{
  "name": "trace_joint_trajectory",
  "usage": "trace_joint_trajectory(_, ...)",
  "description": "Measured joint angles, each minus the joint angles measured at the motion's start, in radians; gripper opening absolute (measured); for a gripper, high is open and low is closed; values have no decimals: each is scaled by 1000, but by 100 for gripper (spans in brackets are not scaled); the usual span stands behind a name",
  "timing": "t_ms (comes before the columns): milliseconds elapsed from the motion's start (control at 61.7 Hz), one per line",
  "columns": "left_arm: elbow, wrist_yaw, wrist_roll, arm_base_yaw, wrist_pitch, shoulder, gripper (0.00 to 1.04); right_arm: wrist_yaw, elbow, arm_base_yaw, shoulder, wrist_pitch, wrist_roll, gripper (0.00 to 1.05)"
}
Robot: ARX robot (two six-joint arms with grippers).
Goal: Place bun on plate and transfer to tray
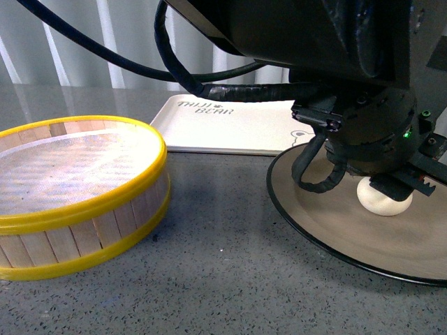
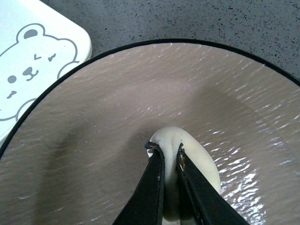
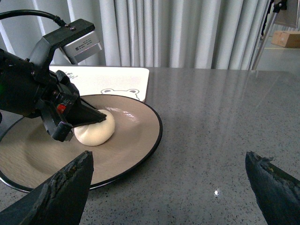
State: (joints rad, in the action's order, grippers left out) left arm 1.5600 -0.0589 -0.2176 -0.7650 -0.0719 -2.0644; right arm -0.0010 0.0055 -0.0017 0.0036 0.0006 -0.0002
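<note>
The cream-white bun (image 1: 383, 200) rests on the tan-brown plate (image 1: 328, 216) with the thin black rim. My left gripper (image 2: 166, 151) is shut on the bun (image 2: 197, 161), its black fingers pinching the top from above. From the right wrist view the bun (image 3: 96, 131) sits left of centre on the plate (image 3: 136, 136). My right gripper (image 3: 168, 161) hangs open over bare tabletop beside the plate, nothing between its fingers. The cream-white tray (image 1: 230, 125) with grey lettering lies just behind the plate; its bear face (image 2: 28, 70) shows in the left wrist view.
A yellow-rimmed wooden steamer basket (image 1: 77, 195) stands at the left of the grey speckled table. Black cables (image 1: 174, 63) arc overhead. White curtains (image 3: 187, 33) close off the back. A box (image 3: 287, 38) sits far off behind the table.
</note>
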Motion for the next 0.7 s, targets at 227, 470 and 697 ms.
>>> trace_joint_trajectory(227,0,0,-33,19,-15,0,5,0,0,0,0,0,0,96)
trace_joint_trajectory(470,-10,-13,-32,26,-32,12,31,0,0,0,0,0,0,96)
trace_joint_trajectory(697,-17,-44,9,33,-32,47,65,0,0,0,0,0,0,96)
